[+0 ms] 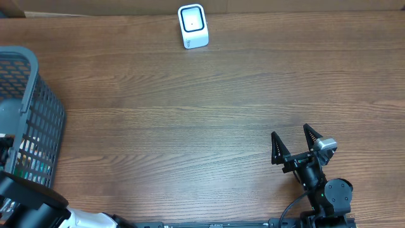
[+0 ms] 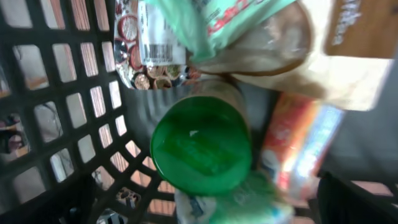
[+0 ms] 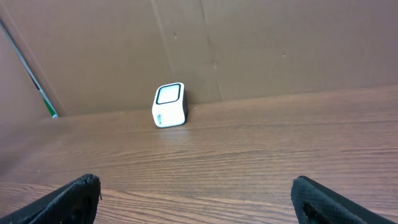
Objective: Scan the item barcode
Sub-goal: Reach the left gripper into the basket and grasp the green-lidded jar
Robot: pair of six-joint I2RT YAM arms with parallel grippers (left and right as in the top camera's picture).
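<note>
The wooden tabletop fills the overhead view. A grey mesh basket stands at the far left edge, and that is where the groceries to be scanned lie. The left arm comes up from the lower left corner and bends over the basket, so its camera looks straight down among the goods. The left gripper hangs above them. One dark finger shows in the lower right corner of the wrist view and nothing is clamped, so the jaws look spread wide.

The right gripper rests at the lower right of the overhead view, pointing up the frame, with its jaws plainly wide and empty. It is well apart from the basket, so the left arm is much the nearer for the pick.

Straight below the left jaws, in the centre of the wrist view, sits a green-lidded jar. Its lid faces the lens, so its long axis runs away from the camera into the basket — probably the easiest thing to take. A pale pouch lies above it and an orange-and-blue packet to its right.

The white scanner stands at the upper middle of the overhead view, far from both arms. Smallest is a barcode label at the upper left of the wrist view, on a different item from the jar.
</note>
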